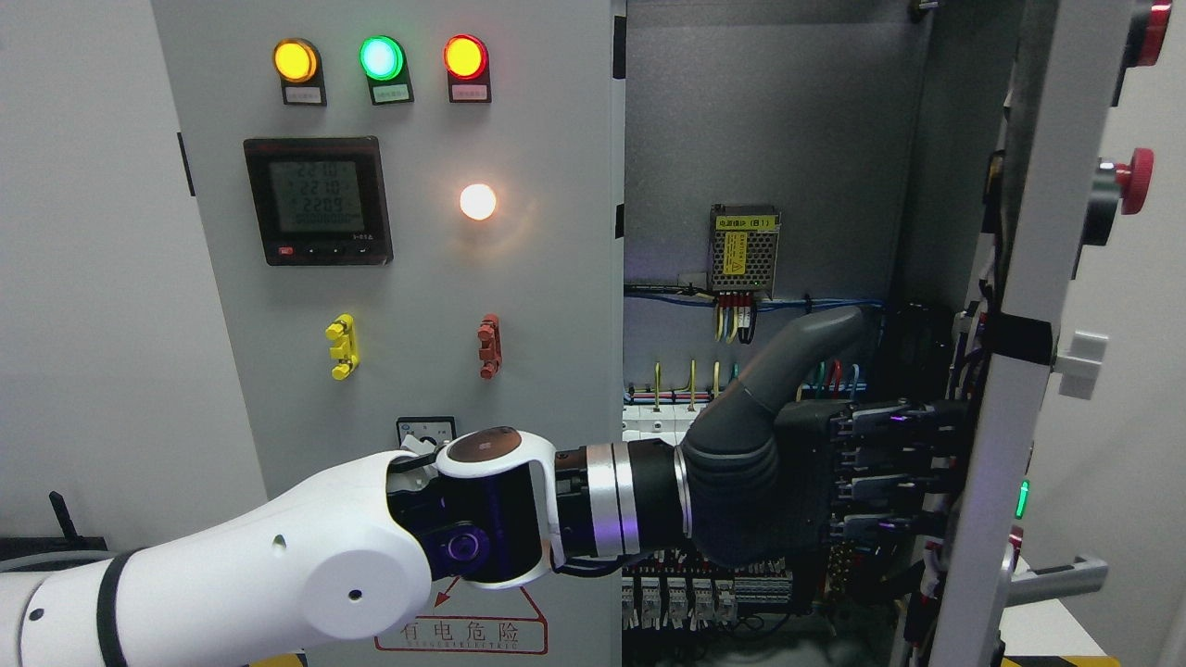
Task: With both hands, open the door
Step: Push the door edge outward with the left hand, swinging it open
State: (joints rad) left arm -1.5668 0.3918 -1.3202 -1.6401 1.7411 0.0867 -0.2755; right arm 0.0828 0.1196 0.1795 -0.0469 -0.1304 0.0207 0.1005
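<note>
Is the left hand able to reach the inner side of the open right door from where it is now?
Probably yes. The left hand has its fingers extended at the inner face of the right door, which stands open, and nothing lies between them.

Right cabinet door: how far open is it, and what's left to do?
The right door already stands swung well out, exposing the wiring inside. In hand: the left robot hand reaches across, fingers extended against the door's inner edge. The left door looks closed. Left: perhaps pushing wider; no right hand is in view.
</note>
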